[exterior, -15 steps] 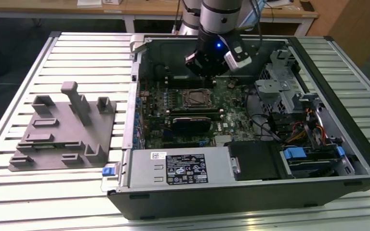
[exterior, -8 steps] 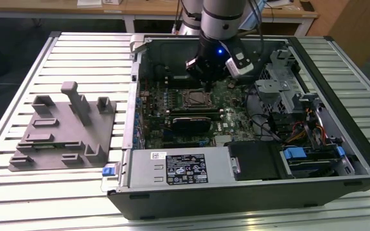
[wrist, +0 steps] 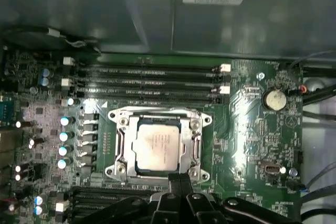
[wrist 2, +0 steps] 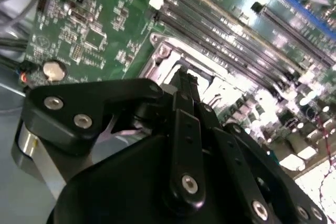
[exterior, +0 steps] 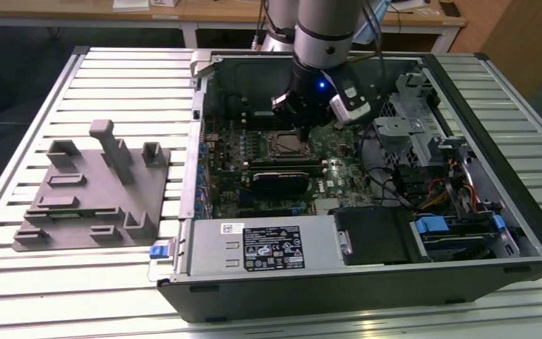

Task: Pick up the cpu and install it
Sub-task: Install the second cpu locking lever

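first wrist view shows the cpu (wrist: 156,149) already lying flat inside the socket frame (wrist: 122,124) on the motherboard (wrist: 257,129), silvery top up; the claw (wrist: 180,181) hangs just beside the socket's edge, its fingertips pressed together and holding nothing; by the look of it the placing is done; exterior view has the arm inside the open computer case (exterior: 497,120), grey tray (exterior: 92,191) on the desk (exterior: 130,78) well apart.
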Tool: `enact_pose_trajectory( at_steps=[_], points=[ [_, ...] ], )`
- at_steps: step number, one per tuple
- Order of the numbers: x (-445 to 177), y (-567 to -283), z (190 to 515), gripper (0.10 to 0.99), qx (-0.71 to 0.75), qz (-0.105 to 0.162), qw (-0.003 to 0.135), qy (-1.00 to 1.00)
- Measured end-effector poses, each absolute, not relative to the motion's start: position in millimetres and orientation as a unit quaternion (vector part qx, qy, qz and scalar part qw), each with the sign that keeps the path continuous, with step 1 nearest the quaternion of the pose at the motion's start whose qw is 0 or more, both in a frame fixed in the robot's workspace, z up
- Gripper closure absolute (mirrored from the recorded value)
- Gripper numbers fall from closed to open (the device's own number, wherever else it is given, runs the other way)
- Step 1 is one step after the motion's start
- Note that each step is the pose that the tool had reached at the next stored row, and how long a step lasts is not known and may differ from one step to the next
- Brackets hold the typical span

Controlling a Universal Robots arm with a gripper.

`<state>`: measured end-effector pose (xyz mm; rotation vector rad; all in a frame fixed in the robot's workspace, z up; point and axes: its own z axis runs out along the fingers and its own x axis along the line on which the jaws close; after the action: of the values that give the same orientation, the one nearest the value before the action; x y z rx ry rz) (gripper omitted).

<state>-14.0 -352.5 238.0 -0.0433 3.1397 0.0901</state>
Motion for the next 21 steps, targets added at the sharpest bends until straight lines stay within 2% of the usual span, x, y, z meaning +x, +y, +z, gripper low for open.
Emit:
enact_pose_trajectory(
  at_steps=[10,21],
  points=[
    [-28,-370,237,0.98,-0.014,0.029,0.0,0.999],
    [-50,-375,232,0.98,-0.014,0.03,0.0,0.999]
  ],
)
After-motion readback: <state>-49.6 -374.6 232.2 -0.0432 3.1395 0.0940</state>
